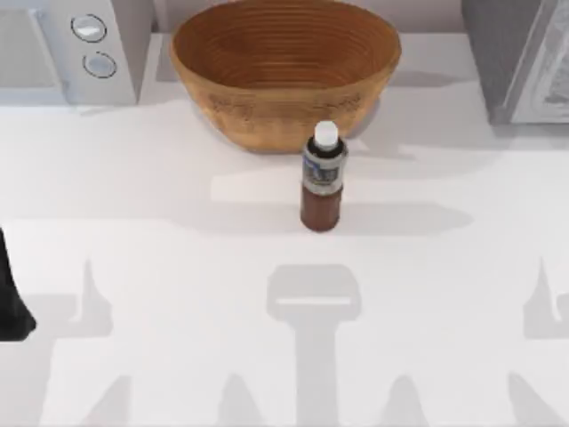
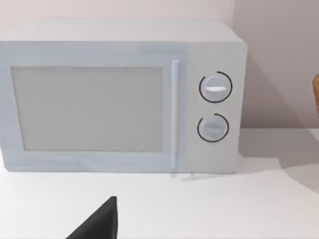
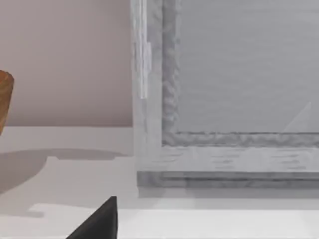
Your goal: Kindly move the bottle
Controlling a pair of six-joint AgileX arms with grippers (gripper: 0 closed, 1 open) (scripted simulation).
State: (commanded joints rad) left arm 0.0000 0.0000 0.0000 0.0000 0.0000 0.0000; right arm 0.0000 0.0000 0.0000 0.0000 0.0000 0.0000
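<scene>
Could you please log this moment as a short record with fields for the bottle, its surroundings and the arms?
bottle: upright on the table, white cap on, near the middle
woven bowl: just behind the bottle
microwave: back left corner, door shut
grey appliance: back right corner
left arm: dark part at the table's left edge, parked
bottle held: no

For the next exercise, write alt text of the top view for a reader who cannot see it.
A small reddish-brown bottle with a white cap stands upright mid-table, just in front of a large woven bowl. A white microwave sits at the far left, a grey appliance at the far right.
</scene>
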